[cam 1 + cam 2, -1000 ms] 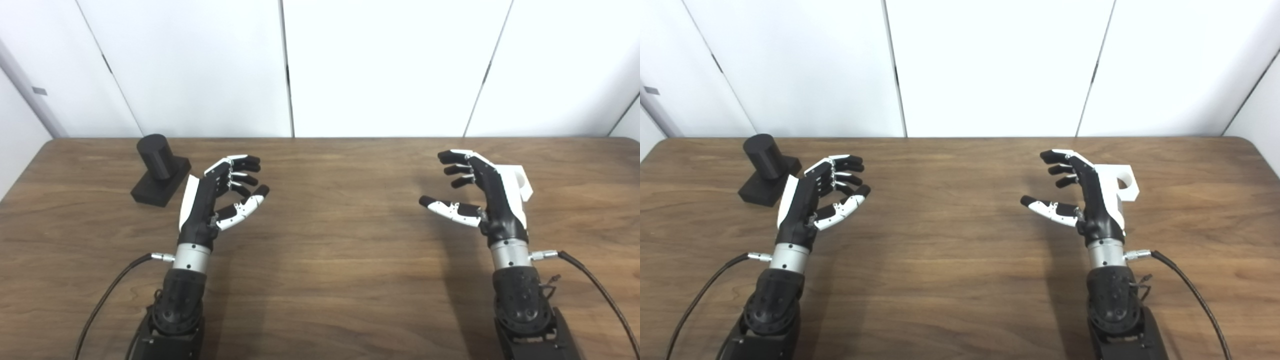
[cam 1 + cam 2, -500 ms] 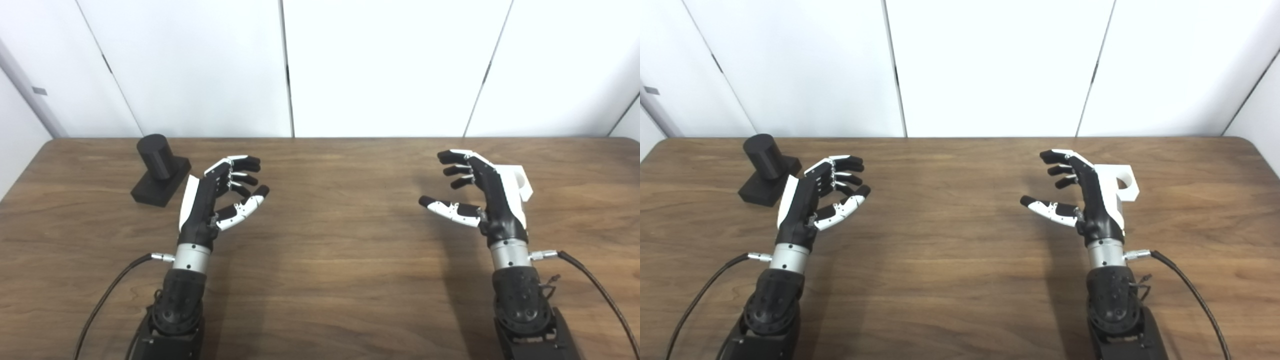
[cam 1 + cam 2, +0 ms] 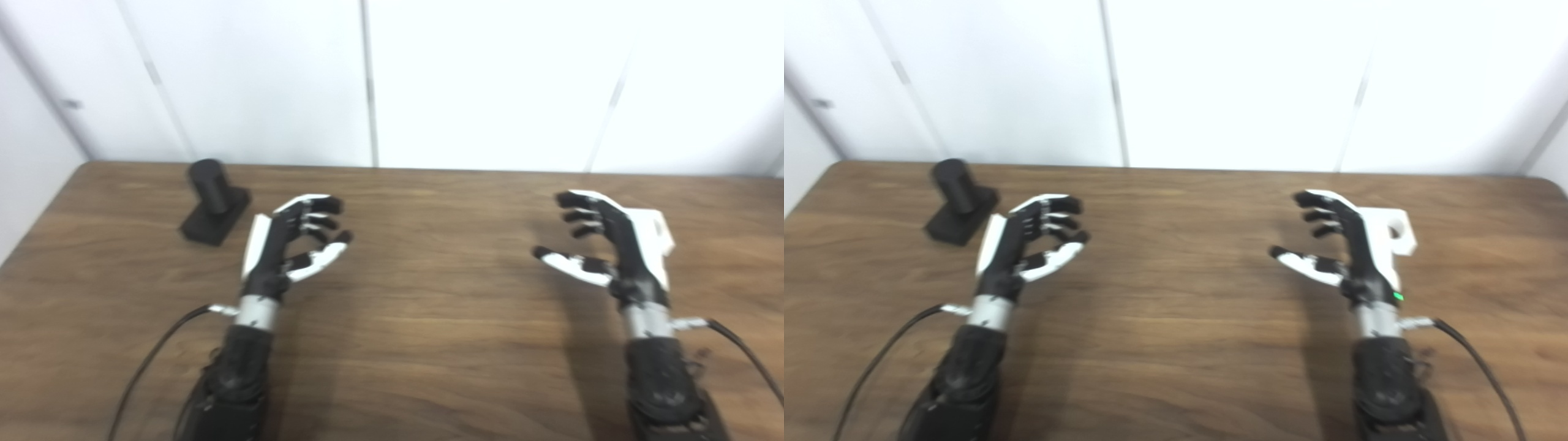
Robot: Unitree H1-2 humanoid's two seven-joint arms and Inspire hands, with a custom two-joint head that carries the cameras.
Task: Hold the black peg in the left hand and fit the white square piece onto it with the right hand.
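Black peg (image 3: 213, 196): one; white square piece (image 3: 1396, 229): one; hands empty.

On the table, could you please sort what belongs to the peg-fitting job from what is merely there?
Belongs to the job:
- black peg, standing on its base, far left, untouched
- white square piece, lying behind the right hand
- left hand, open, holding nothing
- right hand, open, holding nothing

Just there:
- table
- cables at both wrists

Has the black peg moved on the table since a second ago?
No. The whole picture shifted and blurred, so the camera moved. The black peg sits by the table's far left corner as before.
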